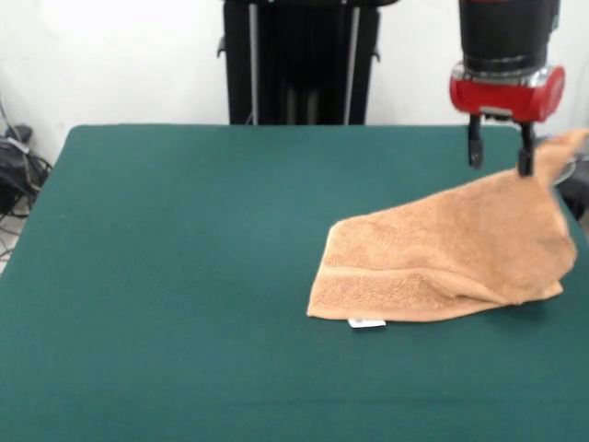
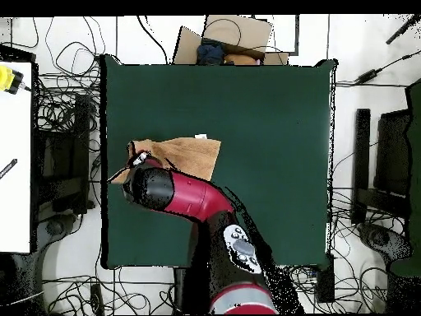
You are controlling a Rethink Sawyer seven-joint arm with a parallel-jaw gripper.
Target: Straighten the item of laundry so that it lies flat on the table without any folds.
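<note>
The item of laundry (image 1: 442, 267) is a light orange-tan towel on the right part of the green table (image 1: 184, 276). It is folded over itself, with a white tag (image 1: 366, 322) at its near edge. Its right corner is pulled up to a peak beside my gripper (image 1: 500, 166). The two fingers stand apart, so the gripper is open, and the right finger (image 1: 525, 158) touches the raised cloth. Seen from overhead, the towel (image 2: 189, 155) lies near the left edge of the table (image 2: 271, 123), and the arm covers part of it where the gripper (image 2: 140, 160) is.
The towel's raised corner reaches the table's right edge in the front view. Overhead, cardboard boxes (image 2: 226, 41) sit beyond the far edge, a white bench (image 2: 15, 156) stands at the left, and cables lie around the table.
</note>
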